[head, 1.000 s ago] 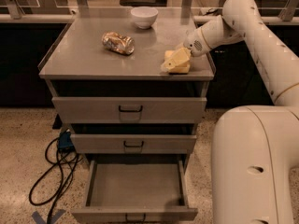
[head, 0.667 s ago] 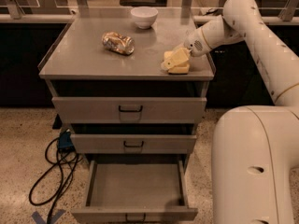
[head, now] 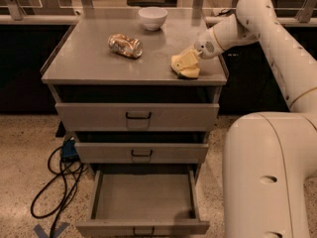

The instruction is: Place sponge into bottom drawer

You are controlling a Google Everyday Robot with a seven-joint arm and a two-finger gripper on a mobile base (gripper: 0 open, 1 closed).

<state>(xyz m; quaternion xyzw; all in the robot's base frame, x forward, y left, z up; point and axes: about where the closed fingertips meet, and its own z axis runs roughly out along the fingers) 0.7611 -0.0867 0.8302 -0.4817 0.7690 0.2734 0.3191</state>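
Note:
The pale yellow sponge [head: 184,64] lies at the right front of the grey cabinet top [head: 89,58]. It is tilted, with its right end raised. My gripper [head: 196,52] reaches in from the right at the end of the white arm and is shut on that raised end. The sponge's lower edge still touches the top. The bottom drawer [head: 143,202] is pulled out near the floor, and its tray shows nothing inside.
A dented metallic can [head: 125,45] lies on its side at the middle of the top. A white bowl [head: 152,18] stands at the back. The two upper drawers [head: 137,116] are shut. Black cables [head: 59,177] lie on the floor at the left. My white base [head: 267,177] stands at the right.
The sponge and gripper have shifted only slightly. Nothing else has moved.

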